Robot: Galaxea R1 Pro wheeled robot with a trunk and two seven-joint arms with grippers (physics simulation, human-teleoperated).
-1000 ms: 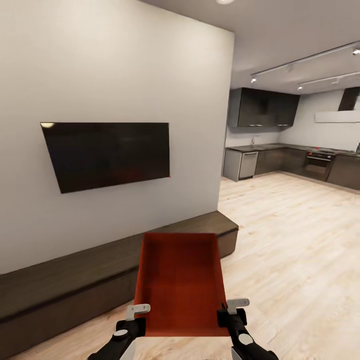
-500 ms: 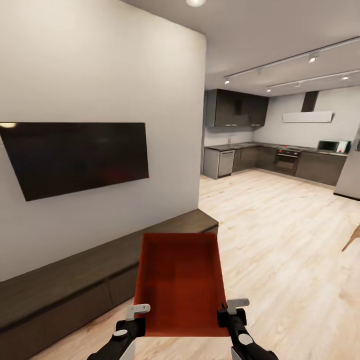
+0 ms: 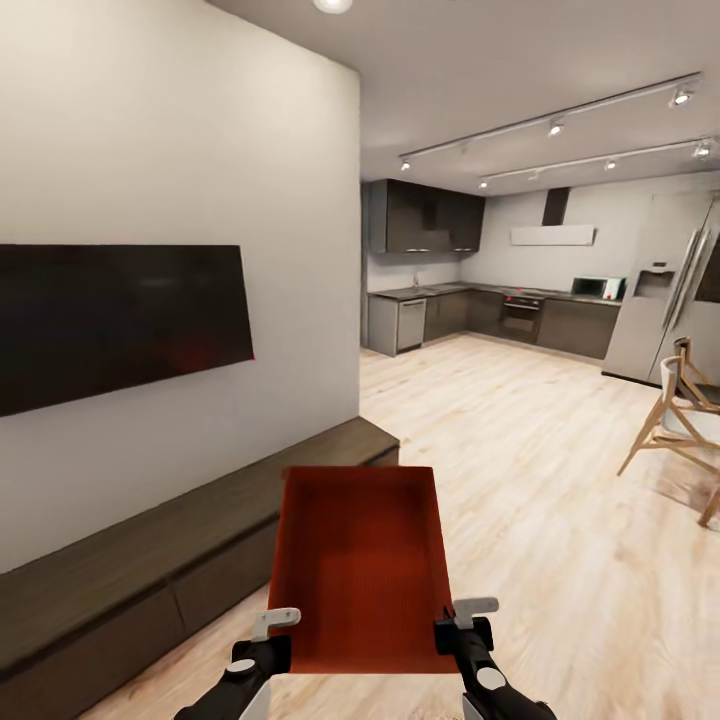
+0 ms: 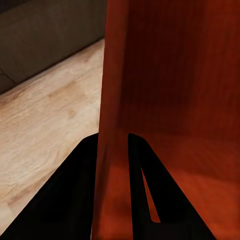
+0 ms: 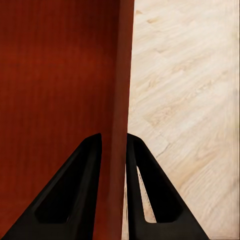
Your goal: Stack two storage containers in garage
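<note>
The left gripper point(image 4: 113, 150) and right gripper point(image 5: 114, 150) each pinch a side wall of an orange-red storage container point(image 3: 358, 565), held above the light wood floor point(image 3: 560, 520) beside the low dark cabinet point(image 3: 150, 560) and TV point(image 3: 110, 320); what appears to be a kitchen point(image 3: 480, 310) lies beyond.

I can read no text, label, brand, number or sign anywhere from here.
</note>
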